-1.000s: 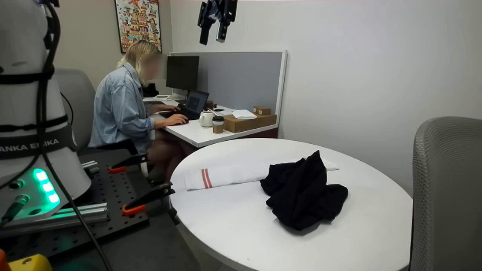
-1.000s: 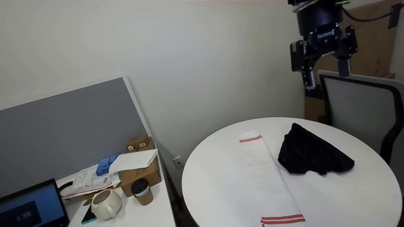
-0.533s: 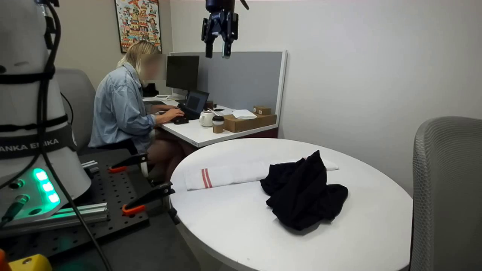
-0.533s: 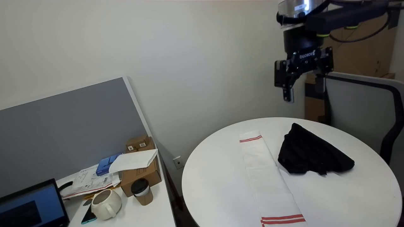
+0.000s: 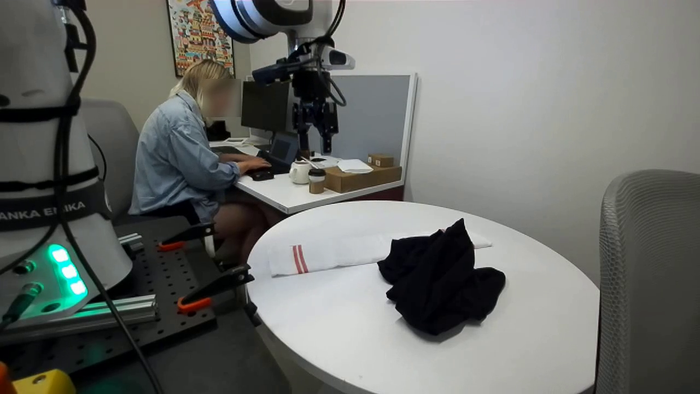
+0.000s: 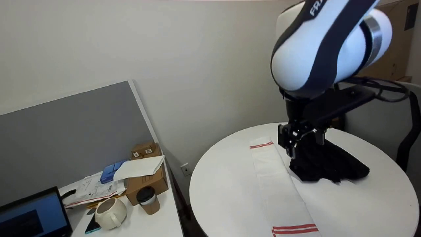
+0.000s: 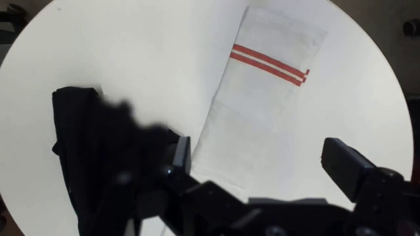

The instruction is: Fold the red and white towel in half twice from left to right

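Gripper (image 5: 315,149) hangs above the round white table (image 6: 223,184), fingers (image 7: 344,167) wide apart. Red and white towel (image 6: 283,194) lies flat on it as a long narrow strip, red stripes (image 7: 265,69) near both ends. Black cloth (image 6: 332,164) sits bunched just beside the towel; can't tell if the two touch.

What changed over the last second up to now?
The hand has come down toward the table, sitting lower in both exterior views; its jaws stand open, nothing taken hold of or let go. The seated person's arm shifted slightly. Unchanged: red and white towel lying flat, black cloth bunched beside it.
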You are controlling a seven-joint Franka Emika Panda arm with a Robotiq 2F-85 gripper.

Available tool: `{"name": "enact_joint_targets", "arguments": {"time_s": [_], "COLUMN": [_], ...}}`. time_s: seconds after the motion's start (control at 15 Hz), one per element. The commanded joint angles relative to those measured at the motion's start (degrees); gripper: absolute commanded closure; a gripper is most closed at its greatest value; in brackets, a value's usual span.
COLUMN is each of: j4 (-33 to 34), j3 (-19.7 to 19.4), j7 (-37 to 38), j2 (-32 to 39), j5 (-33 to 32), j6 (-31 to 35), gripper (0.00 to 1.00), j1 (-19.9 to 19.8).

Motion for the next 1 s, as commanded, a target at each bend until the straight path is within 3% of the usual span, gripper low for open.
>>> {"name": "enact_joint_targets", "arguments": {"time_s": [0.0, 0.47, 0.93], "j4": [0.3, 2.7, 4.6], "j3": [1.2, -1.1, -3.0], "j7": [3.5, 6.6, -0.7], "j2": [8.3, 20.2, 28.5], "j5": [-6.5, -23.4, -26.2], "j6": [4.9, 6.2, 9.6], "gripper": [0.00, 0.00, 0.00], "j1": [-0.5, 1.8, 4.4]}}
